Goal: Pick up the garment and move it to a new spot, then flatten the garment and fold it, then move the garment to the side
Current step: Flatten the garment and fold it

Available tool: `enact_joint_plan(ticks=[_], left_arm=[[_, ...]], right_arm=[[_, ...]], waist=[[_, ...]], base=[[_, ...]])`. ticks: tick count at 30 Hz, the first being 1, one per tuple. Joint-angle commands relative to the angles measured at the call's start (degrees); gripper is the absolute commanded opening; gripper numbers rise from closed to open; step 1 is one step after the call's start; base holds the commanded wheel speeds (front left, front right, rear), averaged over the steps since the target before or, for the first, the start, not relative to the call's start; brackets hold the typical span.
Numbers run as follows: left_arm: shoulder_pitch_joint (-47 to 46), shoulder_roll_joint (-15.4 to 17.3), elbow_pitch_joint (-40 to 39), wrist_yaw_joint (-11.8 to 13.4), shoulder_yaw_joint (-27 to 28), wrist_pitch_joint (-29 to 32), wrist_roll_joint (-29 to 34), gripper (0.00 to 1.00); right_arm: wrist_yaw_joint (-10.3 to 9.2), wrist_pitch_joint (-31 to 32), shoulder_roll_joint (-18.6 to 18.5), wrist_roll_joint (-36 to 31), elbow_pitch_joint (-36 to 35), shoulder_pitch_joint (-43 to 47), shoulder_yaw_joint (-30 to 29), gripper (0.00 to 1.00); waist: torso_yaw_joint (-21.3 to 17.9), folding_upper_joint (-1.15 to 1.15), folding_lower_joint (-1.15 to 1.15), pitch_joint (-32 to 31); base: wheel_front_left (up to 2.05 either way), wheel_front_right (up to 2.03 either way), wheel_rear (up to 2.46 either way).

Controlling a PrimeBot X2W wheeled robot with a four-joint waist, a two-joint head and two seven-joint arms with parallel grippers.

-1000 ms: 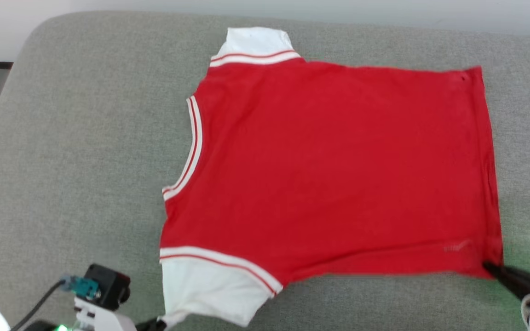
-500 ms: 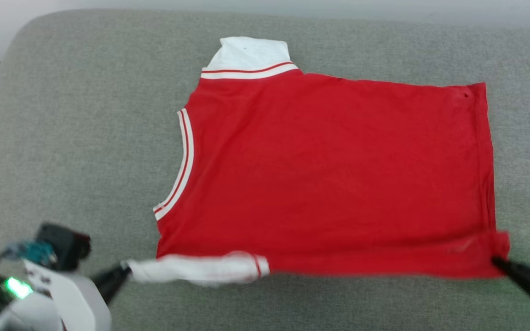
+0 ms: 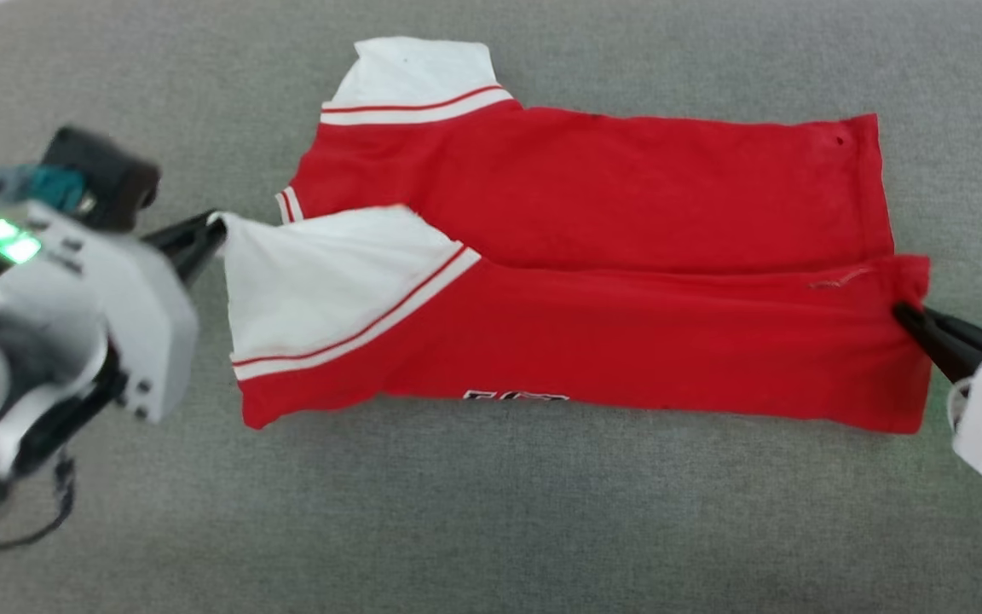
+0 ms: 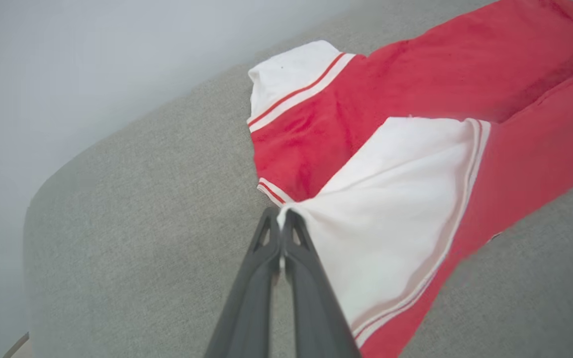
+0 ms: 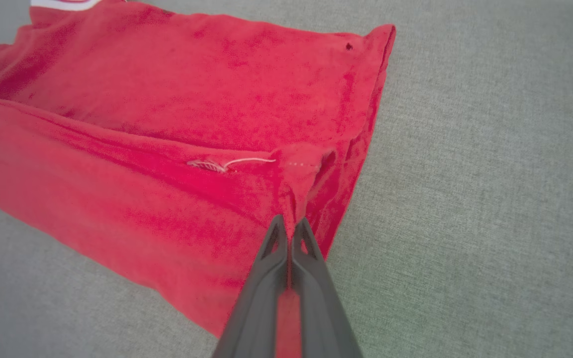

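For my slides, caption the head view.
Left fingers and right fingers hold the red jersey half-folded on a grey cushion.

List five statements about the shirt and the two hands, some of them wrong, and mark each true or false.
1. The left hand is shut on the white sleeve of the shirt. True.
2. The right hand hangs open above the shirt. False: it is shut on the shirt's red corner.
3. The shirt lies on a grey surface. True.
4. The shirt lies spread out in a single layer. False: its near part is doubled over the rest.
5. Lettering shows at the near fold. True.
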Motion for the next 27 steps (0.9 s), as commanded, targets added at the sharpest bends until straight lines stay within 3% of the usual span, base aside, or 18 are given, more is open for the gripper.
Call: enact_joint_plan(ticks=[1,9,21,24,25,27], left_arm=[[-2.0,-2.1,3.3,-1.3,-0.9,0.4,0.5,0.00],[-10.5,-12.1,23.1,-8.1,-6.1,0.6,2.3,0.00],[-13.4,-19.4,42.4,-10.7,-9.7,3.9,-2.3,0.02],[-14.6,-20.3,43.9,-10.8,-9.1,4.2,-3.8,0.24],[-15.1,-20.2,44.1,-10.8,-9.0,4.3,-3.9,0.35],[-15.7,-19.9,44.3,-10.8,-8.7,4.1,-4.2,0.55]], right_arm=[[-0.09,-1.0,0.2,-1.4,1.7,-2.1,1.1,0.00],[-0.09,-3.8,1.8,-2.5,12.4,-10.5,8.6,0.00],[-0.09,-5.9,2.4,1.2,21.6,-17.2,16.5,0.00],[-0.09,-6.8,1.9,2.0,22.5,-18.4,17.2,0.00],[-0.09,-7.4,1.6,2.1,22.6,-18.7,17.4,0.00],[-0.09,-8.5,1.1,2.5,22.8,-19.0,17.6,0.37]], waist=[[-0.6,0.00,0.00,0.9],[-1.4,0.00,0.00,2.7],[-2.2,0.00,0.00,2.7],[-1.9,0.00,0.00,2.0],[-1.8,0.00,0.00,1.7],[-1.5,0.00,0.00,1.0]], base=[[0.00,0.00,0.00],[0.00,0.00,0.00],[0.00,0.00,0.00],[0.00,0.00,0.00],[0.00,0.00,0.00],[0.00,0.00,0.00]])
